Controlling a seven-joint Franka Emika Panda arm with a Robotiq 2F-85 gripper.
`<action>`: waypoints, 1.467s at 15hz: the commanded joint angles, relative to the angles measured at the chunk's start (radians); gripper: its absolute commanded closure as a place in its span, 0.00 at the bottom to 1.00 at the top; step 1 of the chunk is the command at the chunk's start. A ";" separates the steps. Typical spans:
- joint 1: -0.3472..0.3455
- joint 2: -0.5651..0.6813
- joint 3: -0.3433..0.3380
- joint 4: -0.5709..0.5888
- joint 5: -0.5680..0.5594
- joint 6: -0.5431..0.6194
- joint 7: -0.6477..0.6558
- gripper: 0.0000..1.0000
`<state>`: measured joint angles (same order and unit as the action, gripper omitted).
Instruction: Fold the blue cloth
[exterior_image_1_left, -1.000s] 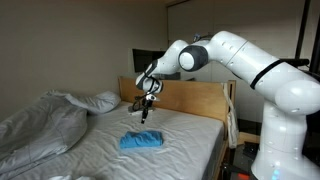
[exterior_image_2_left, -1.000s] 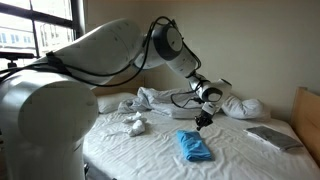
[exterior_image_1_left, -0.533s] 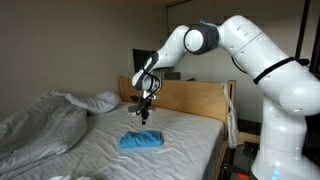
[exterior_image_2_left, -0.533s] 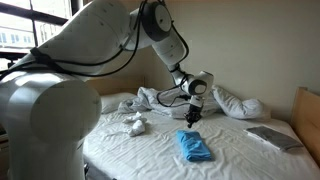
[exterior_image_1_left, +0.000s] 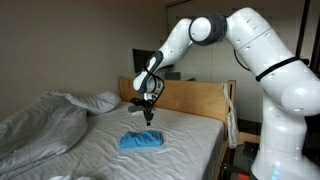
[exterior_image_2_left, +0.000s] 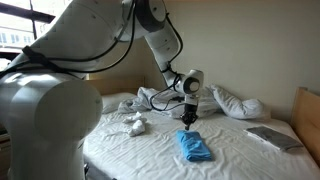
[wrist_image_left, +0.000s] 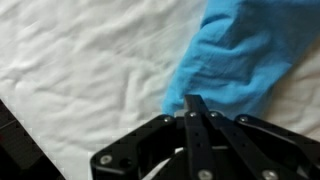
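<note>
Closed hand (exterior_image_1_left: 148, 119) above blue cloth (exterior_image_1_left: 141, 141) edge

**No legible writing**

Nothing can be read in any of the views. The white arm (exterior_image_1_left: 272, 60), the blue cloth (exterior_image_1_left: 141, 141) and the white sheet (exterior_image_1_left: 187, 133) carry no lettering, label, brand or number that shows clearly. The flat grey item (exterior_image_2_left: 270, 137) near the bed's edge in an exterior view is too small to tell whether it bears print.
</note>
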<state>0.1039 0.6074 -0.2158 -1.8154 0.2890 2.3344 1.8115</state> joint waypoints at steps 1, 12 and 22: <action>-0.011 -0.063 0.023 -0.081 -0.053 0.039 0.026 1.00; -0.034 -0.103 0.056 -0.119 -0.043 0.027 0.007 0.51; -0.047 -0.084 0.073 -0.090 -0.043 0.006 0.010 0.26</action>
<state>0.0783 0.5246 -0.1648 -1.9056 0.2617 2.3394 1.8117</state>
